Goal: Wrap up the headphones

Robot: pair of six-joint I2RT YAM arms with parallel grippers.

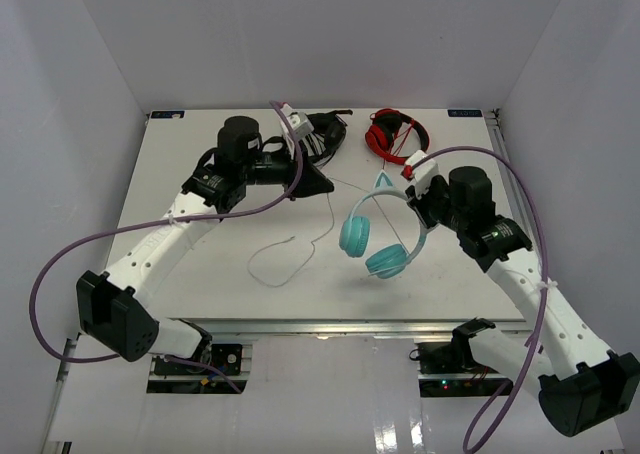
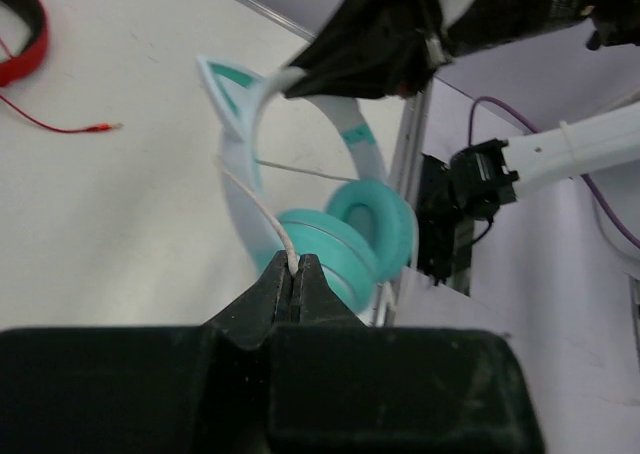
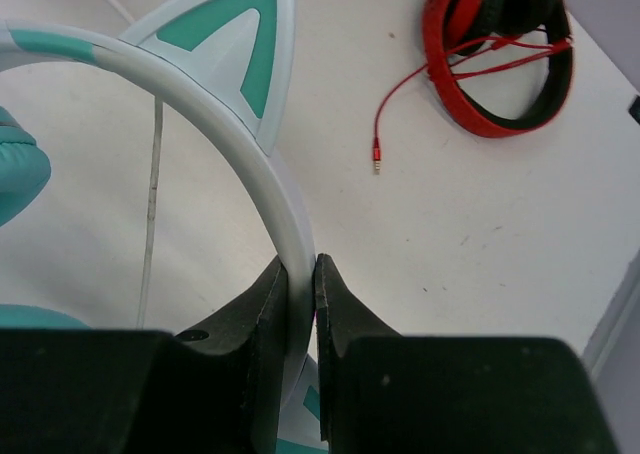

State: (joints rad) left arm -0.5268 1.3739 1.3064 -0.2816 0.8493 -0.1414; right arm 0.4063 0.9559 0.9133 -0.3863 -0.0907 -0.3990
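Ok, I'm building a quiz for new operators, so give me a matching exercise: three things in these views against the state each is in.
Things:
1. left gripper
2. right gripper
3. red headphones

States:
A. lying free, ungripped
B. shut on the pale headband
C. shut on the white cable

Pairs: 1-C, 2-B, 3-A
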